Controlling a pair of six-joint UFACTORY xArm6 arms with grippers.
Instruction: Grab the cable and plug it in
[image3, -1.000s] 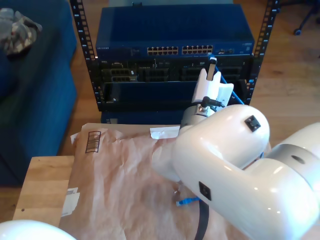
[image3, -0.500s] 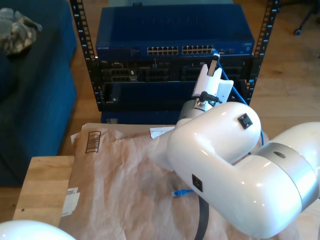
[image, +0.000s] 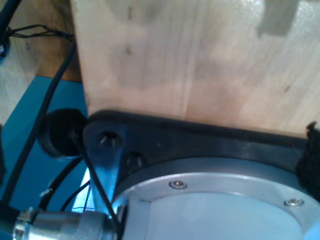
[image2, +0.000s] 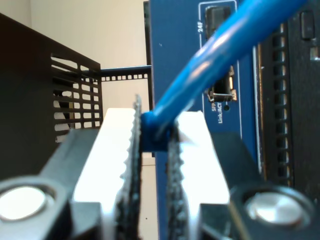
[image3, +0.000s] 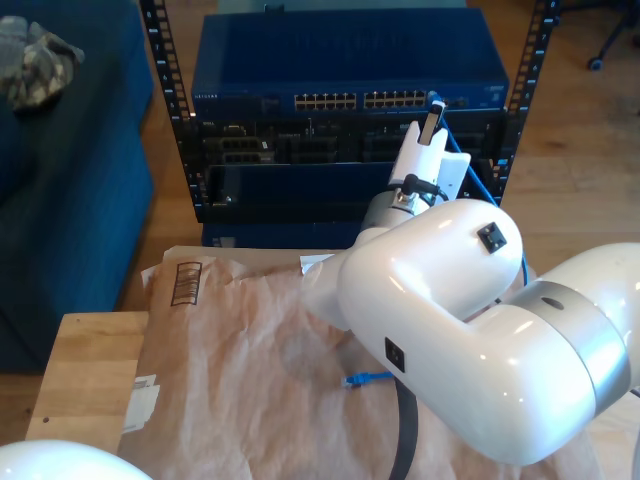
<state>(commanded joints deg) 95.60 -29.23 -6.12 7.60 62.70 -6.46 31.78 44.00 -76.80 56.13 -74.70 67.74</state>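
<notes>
Gripping the cable (image2: 210, 60), my second tool (image2: 152, 145), at blue switch (image3: 350, 60) in rack (image3: 170, 110)

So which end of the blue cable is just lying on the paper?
The loose plug on the brown paper. The cable's other end is pinched in my second end effector by the switch.

The cable (image3: 484, 190) is hidden for most of its length behind the white arm (image3: 470, 330) in the exterior view. The port labels on the blue switch (image3: 340, 70) are too small to read there.
</notes>
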